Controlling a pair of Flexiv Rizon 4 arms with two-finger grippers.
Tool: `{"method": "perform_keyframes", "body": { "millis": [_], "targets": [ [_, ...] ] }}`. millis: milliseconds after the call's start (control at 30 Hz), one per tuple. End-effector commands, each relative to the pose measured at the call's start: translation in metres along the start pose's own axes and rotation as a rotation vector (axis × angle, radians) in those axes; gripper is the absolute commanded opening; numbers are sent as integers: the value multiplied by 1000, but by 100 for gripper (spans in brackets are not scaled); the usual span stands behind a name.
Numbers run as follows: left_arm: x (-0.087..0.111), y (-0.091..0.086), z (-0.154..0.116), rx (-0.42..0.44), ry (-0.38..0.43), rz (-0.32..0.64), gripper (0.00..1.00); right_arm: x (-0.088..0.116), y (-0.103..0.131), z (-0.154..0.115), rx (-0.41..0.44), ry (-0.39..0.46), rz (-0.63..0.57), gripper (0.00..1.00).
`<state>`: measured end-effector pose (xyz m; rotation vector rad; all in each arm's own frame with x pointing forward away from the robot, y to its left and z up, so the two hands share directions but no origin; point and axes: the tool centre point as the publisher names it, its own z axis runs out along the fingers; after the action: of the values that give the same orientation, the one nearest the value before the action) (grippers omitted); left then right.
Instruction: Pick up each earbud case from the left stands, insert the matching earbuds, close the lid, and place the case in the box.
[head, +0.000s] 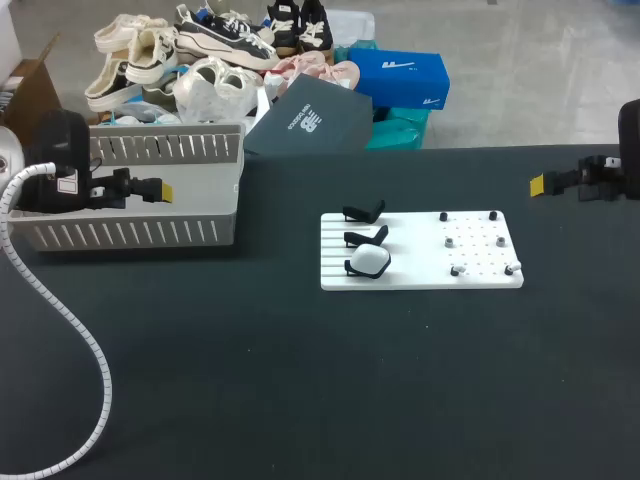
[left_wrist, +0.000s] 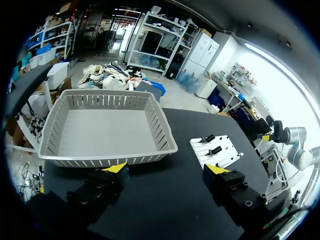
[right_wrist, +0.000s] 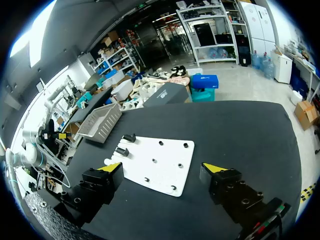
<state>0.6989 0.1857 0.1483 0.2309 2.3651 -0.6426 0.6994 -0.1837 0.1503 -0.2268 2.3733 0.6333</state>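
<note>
Your left gripper (left_wrist: 167, 170) has its two fingers spread wide. Nothing is between them. The grey box (left_wrist: 100, 131) sits right ahead of these jaws, close to them, and you can see its bare floor. The white board (left_wrist: 226, 146) lies ahead too, off to the side of one finger and farther away than the box.

Your right gripper (right_wrist: 163, 167) also has its fingers spread wide, and they hold nothing. The white board lies flat on the black table (head: 300, 380), just ahead of these jaws and below them.

The white earbud case (head: 368, 261) sits on a stand at one end of the board. This is the end toward the box. Its lid looks shut. From the right wrist, the case is hard to make out, close ahead of one finger. Two empty black stands (head: 365, 211) are in a row with the case, farther ahead of the right jaws.

The small earbuds (head: 450, 241) stand on pegs at the other end of the board. They are spread out and do not touch each other. They are ahead of the right jaws, and neither gripper touches them.

From above, both grippers are well away from the board, one on each side. The left one is over the box.
</note>
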Motion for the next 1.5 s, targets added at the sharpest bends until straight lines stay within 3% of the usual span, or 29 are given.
{"method": "perform_keyframes", "body": {
  "millis": [33,1167,1500],
  "targets": [
    [-1,-1,0,-5,6,0,100,0,-2,0,-6,2,-2,100],
    [-1,-1,0,-5,6,0,100,0,-2,0,-6,2,-2,100],
    [-15,-39,-8,256,9,323,100,0,-2,0,-6,2,-2,100]
  ]
}}
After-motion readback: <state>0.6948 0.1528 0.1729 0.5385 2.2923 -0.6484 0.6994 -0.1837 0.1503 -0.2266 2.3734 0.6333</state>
